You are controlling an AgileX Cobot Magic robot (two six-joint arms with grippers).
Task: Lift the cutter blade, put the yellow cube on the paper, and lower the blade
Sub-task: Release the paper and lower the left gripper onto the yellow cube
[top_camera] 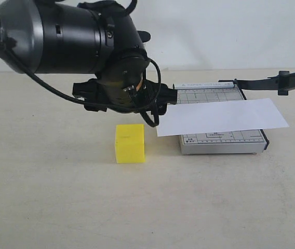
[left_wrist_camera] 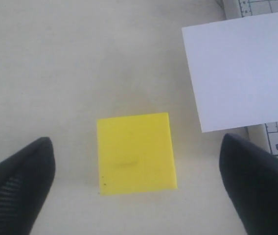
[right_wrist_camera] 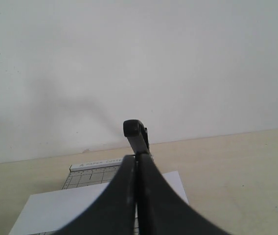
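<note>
The yellow cube (top_camera: 130, 143) sits on the table left of the grey trimmer base (top_camera: 225, 142). The white paper (top_camera: 225, 115) lies across that base and overhangs both sides. My left gripper (left_wrist_camera: 136, 147) hangs open above the cube (left_wrist_camera: 135, 152), one finger (left_wrist_camera: 16, 186) on each side and neither touching it. The cutter blade (top_camera: 254, 81) is raised off the base. My right gripper (top_camera: 284, 83) is shut on the blade; in the right wrist view the handle end (right_wrist_camera: 135, 131) sticks out past the closed fingers (right_wrist_camera: 124, 196).
The left arm's bulky wrist (top_camera: 85, 36) fills the upper left of the exterior view and hides its fingers there. A white wall stands behind the beige table (top_camera: 59, 207). The paper's left end (left_wrist_camera: 242, 73) lies close to the cube.
</note>
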